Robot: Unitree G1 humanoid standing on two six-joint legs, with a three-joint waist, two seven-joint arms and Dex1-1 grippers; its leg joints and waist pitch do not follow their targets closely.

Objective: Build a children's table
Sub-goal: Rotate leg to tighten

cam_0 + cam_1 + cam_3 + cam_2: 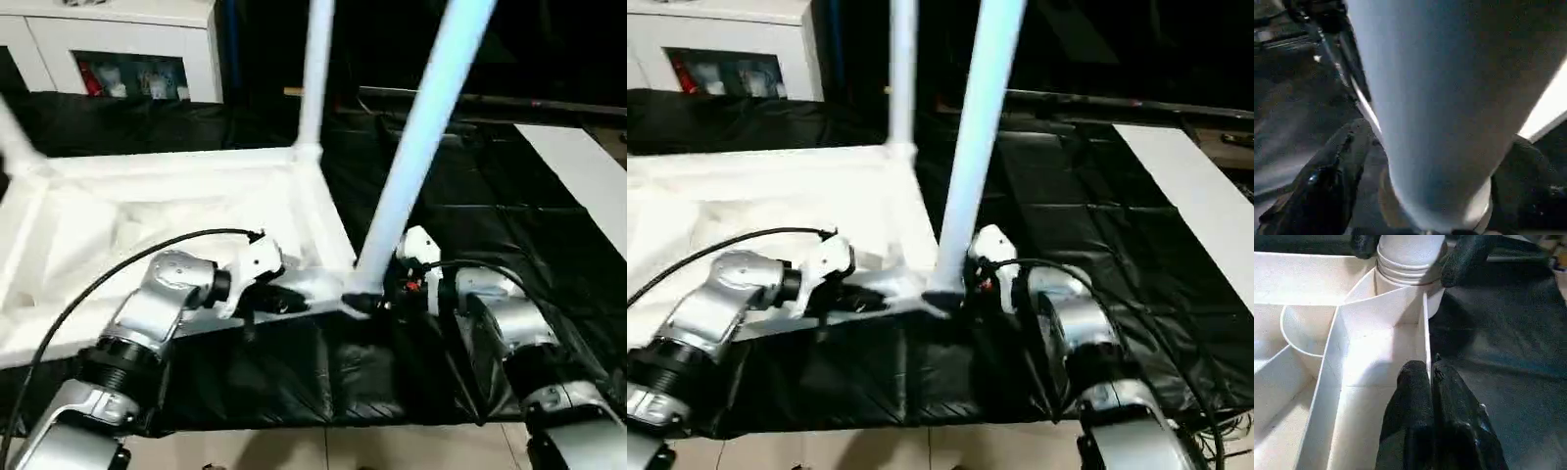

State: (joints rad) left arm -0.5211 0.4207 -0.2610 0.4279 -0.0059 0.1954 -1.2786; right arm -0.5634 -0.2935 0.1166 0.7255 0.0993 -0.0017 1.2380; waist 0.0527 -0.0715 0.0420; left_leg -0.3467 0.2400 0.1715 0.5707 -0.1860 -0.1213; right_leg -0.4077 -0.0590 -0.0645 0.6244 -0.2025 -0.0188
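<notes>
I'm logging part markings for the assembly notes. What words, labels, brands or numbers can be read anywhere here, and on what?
None can be read.
The white tabletop and legs show no print.
The red items in the cabinet behind are too blurred to tell.

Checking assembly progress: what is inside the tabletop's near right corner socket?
A white leg stands in that socket, leaning, its ringed end seated in the cup. The right gripper's fingers flank it. The socket's bottom is covered by the leg, so full seating cannot be seen.
</notes>
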